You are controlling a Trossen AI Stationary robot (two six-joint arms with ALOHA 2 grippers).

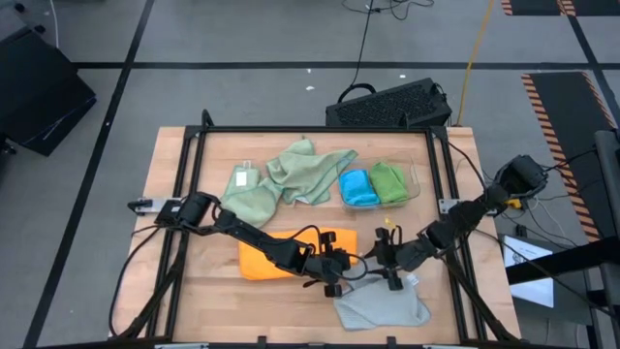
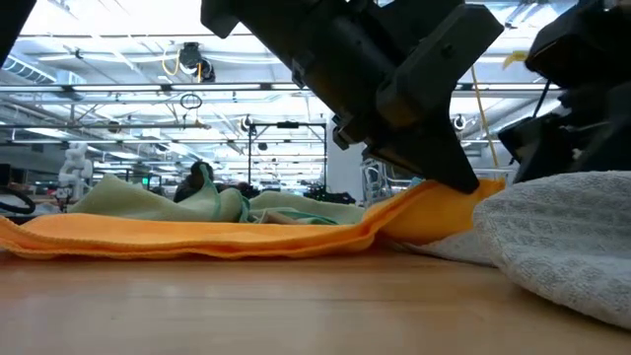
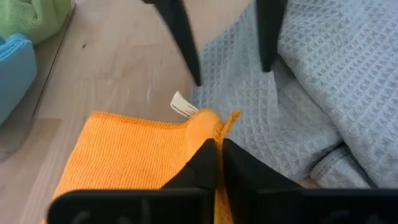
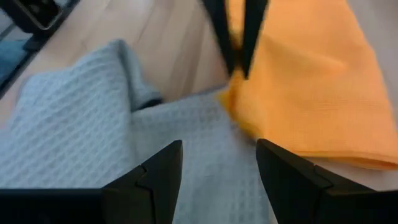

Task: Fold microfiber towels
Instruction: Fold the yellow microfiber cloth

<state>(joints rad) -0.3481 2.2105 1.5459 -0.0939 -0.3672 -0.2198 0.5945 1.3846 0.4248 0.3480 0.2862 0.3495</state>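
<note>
Right at the front edge of the table (image 1: 194, 291) we see the grey towel (image 1: 383, 308) lying rumpled, and just behind it both grippers meet nose to nose. We watch the left gripper (image 3: 219, 144), reaching in low across the table, with its fingers pinched tight on the corner of the orange towel (image 1: 281, 254), that corner lifted a little and touching the grey cloth beside a small white tag (image 3: 184, 106). Facing it, we find the right gripper (image 4: 219, 154) hovering over the grey towel with its fingers spread apart, nothing between them. The orange towel stretches flat from the pinched corner towards the left side of the table. Further back we spot two pale green towels (image 1: 291, 179) heaped loosely together, one partly over the other. Beside them, towards the right, we see the clear tray (image 1: 415, 184) holding a folded blue towel (image 1: 357, 187) and a folded bright green towel (image 1: 389, 182) side by side.
</note>
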